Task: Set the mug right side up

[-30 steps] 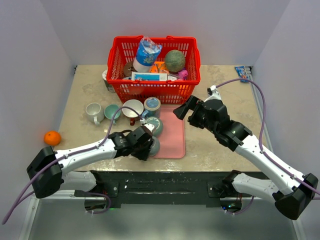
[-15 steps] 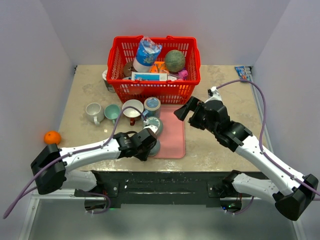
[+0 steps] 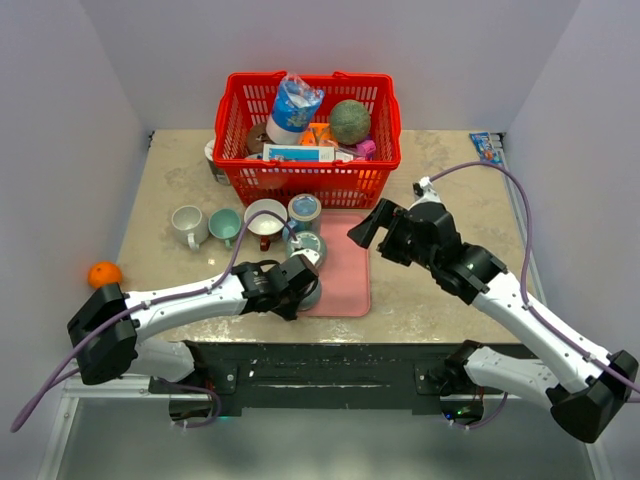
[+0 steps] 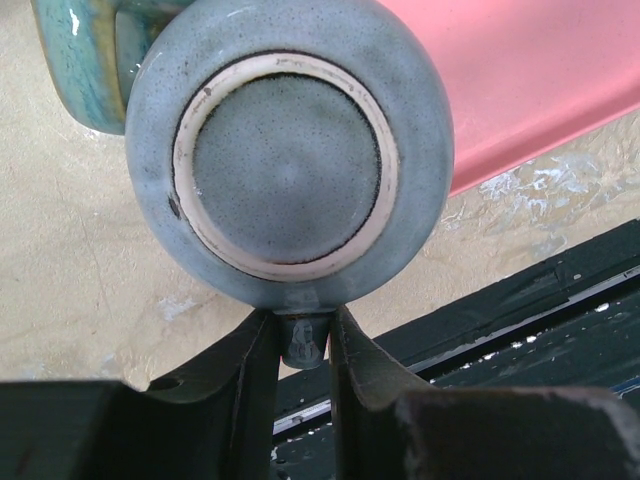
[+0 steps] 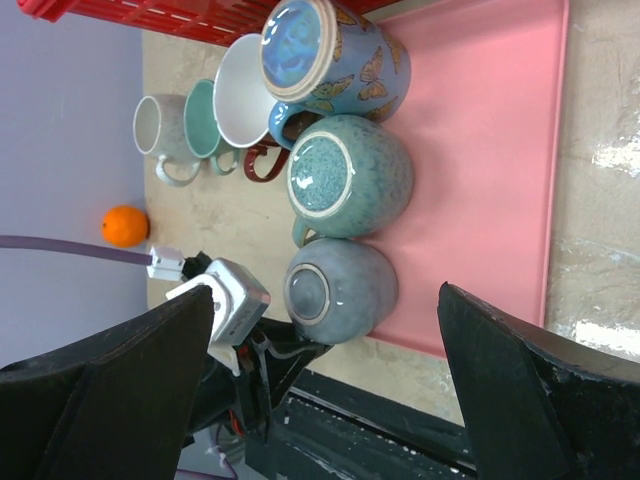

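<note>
Only the left wrist view shows the left claw (image 4: 302, 325) pinching the mug's (image 4: 290, 150) handle. The mug stands base-up, axis vertical, at the mat's (image 5: 480, 150) near-left corner. The right claw (image 5: 325, 298) gapes wide, empty.

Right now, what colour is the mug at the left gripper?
Speckled grey-blue mug, cream ring on its base; left wrist view shows it best.

A grey-blue mug (image 5: 337, 290) stood upside down at the edge of the pink mat (image 5: 480, 150), just beside an inverted teal mug (image 5: 350, 178); an orange (image 5: 125, 225) lay well apart.
</note>
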You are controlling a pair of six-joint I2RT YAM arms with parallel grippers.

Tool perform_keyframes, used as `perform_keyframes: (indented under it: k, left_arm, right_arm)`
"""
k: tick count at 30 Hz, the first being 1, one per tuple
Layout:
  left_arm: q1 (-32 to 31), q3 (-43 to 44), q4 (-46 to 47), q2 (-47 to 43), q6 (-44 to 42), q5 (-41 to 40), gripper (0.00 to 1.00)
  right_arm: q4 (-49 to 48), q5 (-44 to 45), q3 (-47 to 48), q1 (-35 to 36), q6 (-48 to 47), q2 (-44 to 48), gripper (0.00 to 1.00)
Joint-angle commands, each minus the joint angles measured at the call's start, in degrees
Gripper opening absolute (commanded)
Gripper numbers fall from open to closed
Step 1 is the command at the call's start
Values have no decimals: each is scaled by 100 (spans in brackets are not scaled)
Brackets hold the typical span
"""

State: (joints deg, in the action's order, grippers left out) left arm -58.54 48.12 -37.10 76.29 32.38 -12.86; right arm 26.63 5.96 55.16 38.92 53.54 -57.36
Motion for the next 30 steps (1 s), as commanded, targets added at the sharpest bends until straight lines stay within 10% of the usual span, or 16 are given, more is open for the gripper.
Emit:
perform_keyframes:
  k: [1, 30]
  left_arm:
    - [-25, 5, 273, -132, 146, -296, 0]
    - [-940, 233, 1916, -1257, 1341, -1491, 0]
  right_arm:
    - [0, -95, 13, -24, 34, 313, 97]
    - [-352, -2195, -884, -25, -1301, 2220, 99]
